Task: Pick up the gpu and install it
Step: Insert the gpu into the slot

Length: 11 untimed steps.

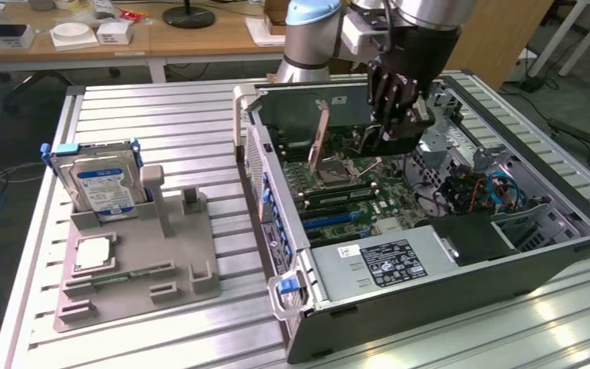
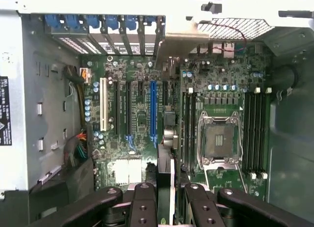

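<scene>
Gpu [image 2: 166, 163] clamped in end effector [image 2: 168, 191], above motherboard [image 2: 140, 116] inside case [image 1: 449, 315].

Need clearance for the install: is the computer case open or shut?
Open. The computer case lies on its side with no panel over it; the circuit board inside is in plain view.

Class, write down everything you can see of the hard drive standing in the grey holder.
The hard drive is a boxy silver metal unit with a blue-and-white label facing the camera. Blue and grey plastic rails run along its sides. It stands upright in a slot of the grey holder, on the exterior view's left of the open computer case and apart from it.
</scene>
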Available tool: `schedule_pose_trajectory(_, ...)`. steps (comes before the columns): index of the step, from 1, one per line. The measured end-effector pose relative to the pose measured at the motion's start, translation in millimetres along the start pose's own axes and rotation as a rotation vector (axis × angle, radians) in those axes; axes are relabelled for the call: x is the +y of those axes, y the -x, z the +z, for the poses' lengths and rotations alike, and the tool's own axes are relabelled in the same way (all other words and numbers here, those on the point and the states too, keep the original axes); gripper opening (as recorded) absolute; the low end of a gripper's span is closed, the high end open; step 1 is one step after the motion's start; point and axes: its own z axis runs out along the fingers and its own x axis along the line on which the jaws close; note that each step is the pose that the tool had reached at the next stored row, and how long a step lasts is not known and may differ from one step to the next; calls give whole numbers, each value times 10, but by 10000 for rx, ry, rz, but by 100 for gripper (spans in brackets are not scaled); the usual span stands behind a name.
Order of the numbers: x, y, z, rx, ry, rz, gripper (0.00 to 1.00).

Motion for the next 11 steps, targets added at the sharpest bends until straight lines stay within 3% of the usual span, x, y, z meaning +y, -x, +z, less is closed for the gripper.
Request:
schedule_pose_trajectory(1, 9, -1, 5, 1, -88, -4, 27)
schedule_pose_trajectory(3, 22, -1, 13, -3, -327, -15, 27)
schedule_pose_trajectory(4, 28, -1, 21, -7, -385, -17, 27)
schedule_pose_trajectory(11, 103, -7, 126, -4, -393, -17, 27)
